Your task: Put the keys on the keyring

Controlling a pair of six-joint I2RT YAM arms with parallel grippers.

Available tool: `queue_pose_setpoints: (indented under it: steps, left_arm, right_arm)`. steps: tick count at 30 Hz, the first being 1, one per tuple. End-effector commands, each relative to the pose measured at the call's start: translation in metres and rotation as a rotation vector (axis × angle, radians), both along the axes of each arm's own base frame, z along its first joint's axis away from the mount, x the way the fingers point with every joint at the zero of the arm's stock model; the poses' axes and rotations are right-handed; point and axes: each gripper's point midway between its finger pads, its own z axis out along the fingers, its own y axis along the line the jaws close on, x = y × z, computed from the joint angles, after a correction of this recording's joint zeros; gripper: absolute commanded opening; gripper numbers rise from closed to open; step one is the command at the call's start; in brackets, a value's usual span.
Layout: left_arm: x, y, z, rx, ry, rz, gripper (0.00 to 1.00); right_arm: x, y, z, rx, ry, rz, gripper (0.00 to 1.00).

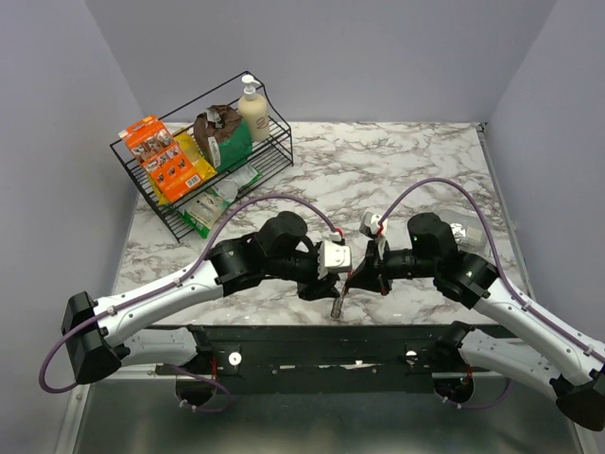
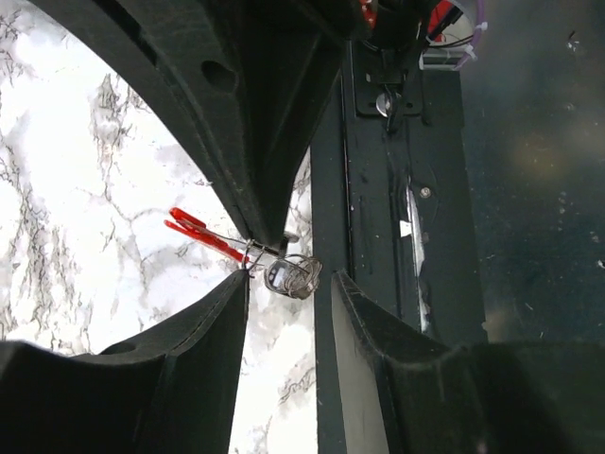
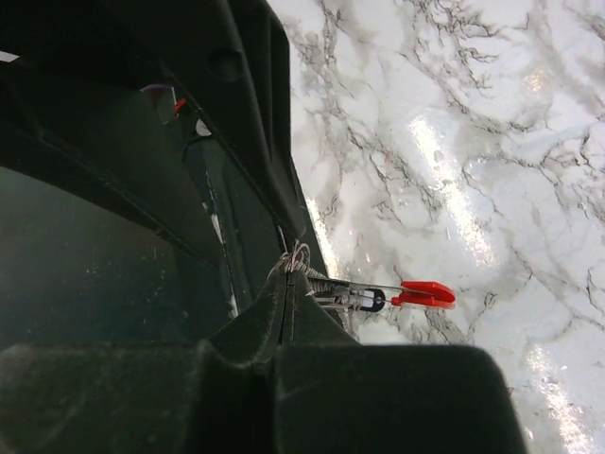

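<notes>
The keyring shows in the right wrist view as a red clip (image 3: 425,293) joined to thin metal wires and a silvery ribbed chain (image 3: 301,255). One dark oval key (image 3: 371,301) with a pale centre sits on the wires beside the red clip. My right gripper (image 3: 291,284) is shut on the chain end and holds the keyring above the table's near edge. In the left wrist view the red clip (image 2: 194,227) and a silvery coil (image 2: 293,274) hang just off my open left gripper (image 2: 288,282). In the top view both grippers meet (image 1: 345,279) and the chain (image 1: 337,305) dangles below. I cannot make out a second key.
A black wire rack (image 1: 274,161) with snack packs and a soap bottle (image 1: 252,109) stands at the back left. A small clear packet (image 1: 463,233) lies at the right. The black mounting plate (image 1: 312,345) runs along the near edge.
</notes>
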Motion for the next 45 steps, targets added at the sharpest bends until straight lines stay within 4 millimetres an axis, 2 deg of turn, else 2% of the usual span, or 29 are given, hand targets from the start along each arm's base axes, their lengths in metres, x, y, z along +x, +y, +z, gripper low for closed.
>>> queue_pose_setpoints:
  steps: [1, 11, 14, 20, 23, 27, 32, 38, 39, 42, 45]
  left_arm:
    - [0.005, -0.008, 0.010, -0.022, -0.032, -0.041, 0.45]
    - [0.015, -0.007, 0.012, -0.039, -0.038, -0.041, 0.40]
    - [0.012, -0.009, 0.009, -0.040, -0.016, -0.063, 0.34]
    - [0.005, -0.014, 0.008, -0.036, 0.027, -0.110, 0.32]
    - [0.003, -0.015, 0.009, -0.042, 0.033, -0.123, 0.25]
    - [0.005, -0.014, 0.008, -0.031, 0.030, -0.114, 0.10]
    - [0.006, -0.010, 0.008, -0.016, 0.019, -0.102, 0.00]
    - [0.010, -0.005, 0.010, -0.007, -0.007, -0.072, 0.00]
    - [0.010, -0.004, 0.011, -0.008, -0.010, -0.067, 0.04]
    - [0.011, -0.005, 0.012, -0.010, -0.013, -0.067, 0.25]
    - [0.011, -0.005, 0.012, -0.010, -0.011, -0.069, 0.25]
  right_arm:
    - [-0.010, 0.005, 0.020, 0.068, -0.031, 0.068, 0.00]
    - [-0.011, 0.006, 0.018, 0.068, -0.022, 0.080, 0.00]
    - [-0.011, 0.007, 0.018, 0.069, -0.023, 0.080, 0.00]
    - [-0.008, 0.006, 0.016, 0.066, -0.027, 0.065, 0.00]
    - [-0.008, 0.007, 0.015, 0.064, -0.026, 0.065, 0.00]
    - [-0.007, 0.007, 0.015, 0.062, -0.026, 0.061, 0.00]
    - [-0.005, 0.006, 0.016, 0.062, -0.035, 0.047, 0.00]
    - [-0.005, 0.006, 0.017, 0.063, -0.039, 0.046, 0.00]
    - [-0.005, 0.006, 0.017, 0.064, -0.041, 0.045, 0.00]
    - [-0.005, 0.006, 0.017, 0.064, -0.041, 0.045, 0.00]
    - [-0.005, 0.006, 0.018, 0.068, -0.046, 0.045, 0.00]
